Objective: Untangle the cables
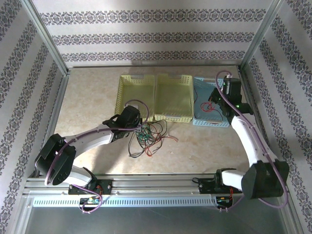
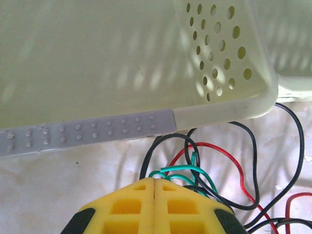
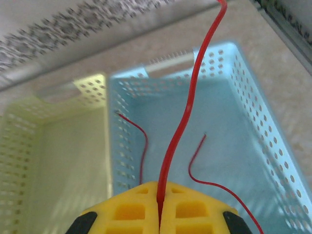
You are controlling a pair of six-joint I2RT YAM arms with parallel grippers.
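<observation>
- The right gripper (image 3: 159,189), with yellow foam-like pads, has its jaws pressed together on a thin red cable (image 3: 187,112) that rises to the top edge.
- Beneath it sits a light blue perforated plastic basket (image 3: 258,122), with two more thin red strands (image 3: 143,146) lying inside.
- A pale yellow perforated plastic basket (image 3: 29,146) stands just beside it on the left.
- Both rest on a beige surface (image 3: 273,44).

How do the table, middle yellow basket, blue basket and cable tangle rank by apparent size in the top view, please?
1. Table
2. Middle yellow basket and blue basket: alike.
3. Cable tangle: spreads nearly as wide, so unsure.
</observation>
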